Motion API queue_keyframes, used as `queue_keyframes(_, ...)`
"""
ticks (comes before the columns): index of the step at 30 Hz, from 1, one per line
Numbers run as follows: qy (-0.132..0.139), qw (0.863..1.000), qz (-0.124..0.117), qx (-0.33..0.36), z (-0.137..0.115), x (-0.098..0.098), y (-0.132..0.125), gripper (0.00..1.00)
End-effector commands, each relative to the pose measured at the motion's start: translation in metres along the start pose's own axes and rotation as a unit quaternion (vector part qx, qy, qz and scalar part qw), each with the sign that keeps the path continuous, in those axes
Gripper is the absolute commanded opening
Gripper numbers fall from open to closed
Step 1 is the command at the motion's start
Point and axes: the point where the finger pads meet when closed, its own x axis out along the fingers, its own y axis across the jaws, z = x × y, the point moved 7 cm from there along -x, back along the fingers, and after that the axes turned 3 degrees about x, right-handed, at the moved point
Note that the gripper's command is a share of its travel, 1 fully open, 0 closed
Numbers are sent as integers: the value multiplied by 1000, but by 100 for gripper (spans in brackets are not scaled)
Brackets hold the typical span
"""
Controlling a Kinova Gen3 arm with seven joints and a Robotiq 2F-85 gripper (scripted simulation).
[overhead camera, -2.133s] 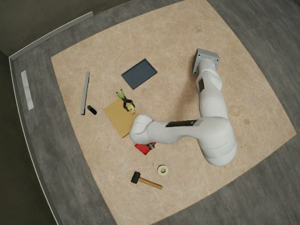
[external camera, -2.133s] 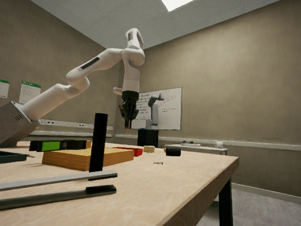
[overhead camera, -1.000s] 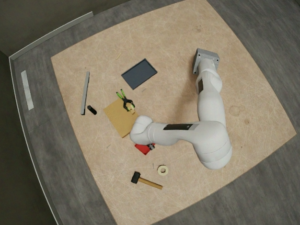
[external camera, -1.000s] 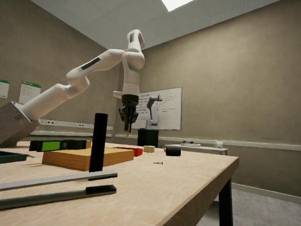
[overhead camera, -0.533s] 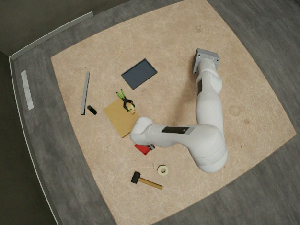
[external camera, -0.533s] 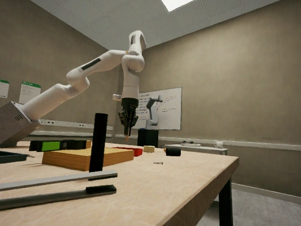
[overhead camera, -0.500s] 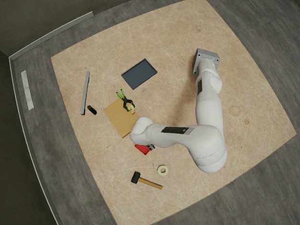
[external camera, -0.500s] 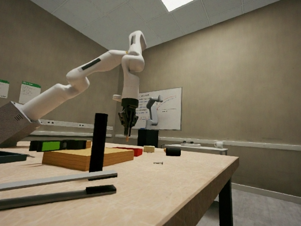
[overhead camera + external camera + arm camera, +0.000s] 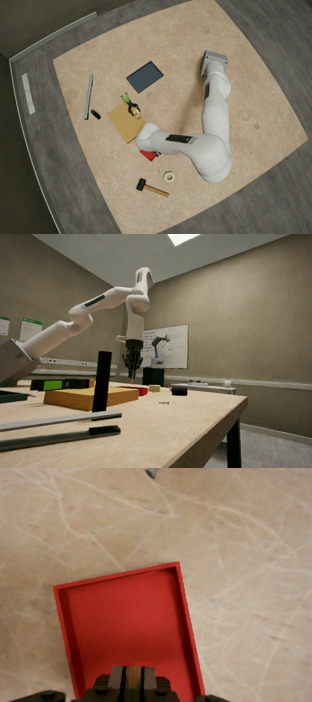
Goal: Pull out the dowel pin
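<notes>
My gripper (image 9: 132, 375) (image 9: 133, 685) is shut on the dowel pin (image 9: 131, 380) (image 9: 133, 675), which points down from the fingertips. It hangs over the red tray (image 9: 148, 155) (image 9: 143, 391) (image 9: 125, 613), whose visible inside is bare. The spring clamp (image 9: 130, 103) (image 9: 53, 385), black with green handles, lies at the edge of the bench board (image 9: 125, 127) (image 9: 70, 399). Its jaws are around small light wood pieces, with the block (image 9: 137, 115) (image 9: 91, 383) at the board's edge. The stop and block are too small to separate clearly, and the block's hole cannot be made out.
A dark tray (image 9: 144, 76), a grey bar (image 9: 88, 96) and an upright black cylinder (image 9: 95, 114) (image 9: 101, 382) stand around the board. A tape roll (image 9: 165, 177), a mallet (image 9: 141, 184) (image 9: 179, 391) and a screw (image 9: 159, 172) (image 9: 164, 402) (image 9: 152, 472) lie beyond the red tray.
</notes>
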Motion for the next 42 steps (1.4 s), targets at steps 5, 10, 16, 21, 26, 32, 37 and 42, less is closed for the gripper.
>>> queue_keyframes(5,-1,1000,0,0,0,4,0,10)
queue_keyframes(10,-1,1000,0,0,0,10,0,10)
queue_keyframes(16,-1,1000,0,0,0,16,0,10)
queue_keyframes(21,-1,1000,0,0,0,19,0,10)
queue_keyframes(26,-1,1000,0,0,0,24,0,10)
queue_keyframes(32,-1,1000,0,0,1,28,0,10)
queue_keyframes(37,-1,1000,0,0,1,30,0,10)
queue_keyframes(42,-1,1000,0,0,1,32,0,10)
